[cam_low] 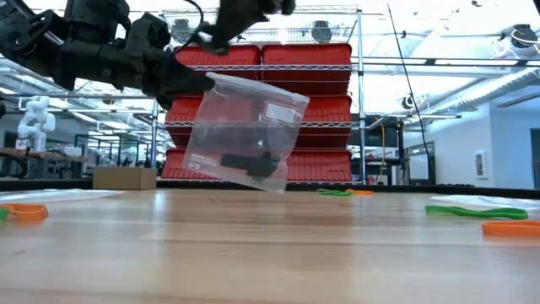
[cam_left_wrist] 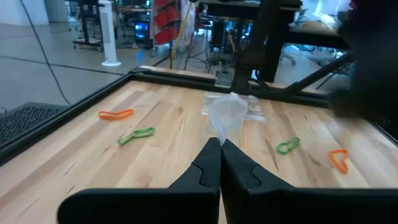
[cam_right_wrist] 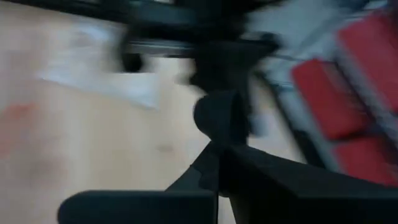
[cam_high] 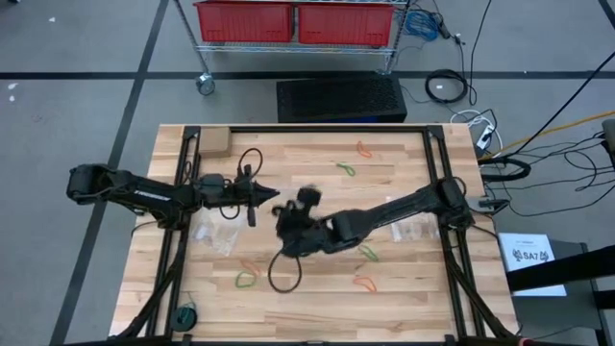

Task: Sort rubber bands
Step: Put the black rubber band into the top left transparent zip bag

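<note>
While its two dark fingers press together on the top edge of a clear plastic zip bag (cam_left_wrist: 229, 115), the left gripper (cam_high: 272, 199) hangs above the middle of the light wooden slatted table (cam_high: 404, 288), and the bag dangles below it, clear of the boards in the low view, with dark pieces inside at its lower end. Just beside that gripper, toward the table's right half, the right gripper (cam_high: 291, 234) sits with its fingers pressed together; whether anything is pinched between them cannot be told, as its wrist view is smeared. A thin black cable loop (cam_high: 281, 269) hangs from the right gripper. Farther out, the small thin rubber bands lie loose on the wood: a green one (cam_high: 247, 280) and an orange one (cam_high: 252, 265) close together toward the front edge, another green one (cam_high: 369, 253) and orange one (cam_high: 364, 284) on the right arm's side, and a green (cam_high: 346, 169) and orange (cam_high: 364, 149) pair near the far edge. More clear bags lie flat on the table, one under the left arm (cam_high: 219, 235), one beneath the right arm (cam_high: 413, 232).
</note>
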Motion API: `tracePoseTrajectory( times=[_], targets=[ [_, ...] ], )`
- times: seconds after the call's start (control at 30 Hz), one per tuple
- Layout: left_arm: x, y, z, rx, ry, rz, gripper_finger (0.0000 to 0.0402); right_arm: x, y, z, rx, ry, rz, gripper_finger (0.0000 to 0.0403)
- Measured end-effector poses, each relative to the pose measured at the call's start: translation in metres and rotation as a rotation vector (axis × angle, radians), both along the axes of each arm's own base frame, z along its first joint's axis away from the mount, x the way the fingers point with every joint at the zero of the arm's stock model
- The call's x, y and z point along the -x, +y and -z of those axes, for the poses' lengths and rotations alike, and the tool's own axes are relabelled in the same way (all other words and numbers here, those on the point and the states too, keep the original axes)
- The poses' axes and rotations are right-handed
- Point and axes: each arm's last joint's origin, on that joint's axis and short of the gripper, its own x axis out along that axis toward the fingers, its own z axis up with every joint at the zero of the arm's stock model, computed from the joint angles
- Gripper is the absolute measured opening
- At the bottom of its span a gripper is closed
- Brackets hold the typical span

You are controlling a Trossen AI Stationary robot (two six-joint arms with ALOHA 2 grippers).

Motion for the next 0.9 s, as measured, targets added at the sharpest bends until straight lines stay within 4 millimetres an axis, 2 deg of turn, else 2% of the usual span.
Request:
tracePoseTrajectory(
  times=[0.13,0.4,0.63,0.9],
  targets=[
    [-0.002,0.0,-0.003,-0.016,-0.007,0.019,0.0,0.007,-0.014,-0.005,0.089,0.039,0.087,0.0001],
    [-0.004,0.0,-0.007,-0.038,-0.014,0.029,0.0,0.012,-0.038,0.011,0.077,0.127,0.185,0.0],
    [-0.003,0.001,-0.007,-0.044,-0.013,0.023,0.0,0.014,-0.034,0.02,0.05,0.14,0.172,0.0],
    [-0.003,0.003,-0.006,-0.043,-0.011,0.012,0.0,0.019,-0.026,0.002,0.034,0.071,0.154,0.0]
  ],
)
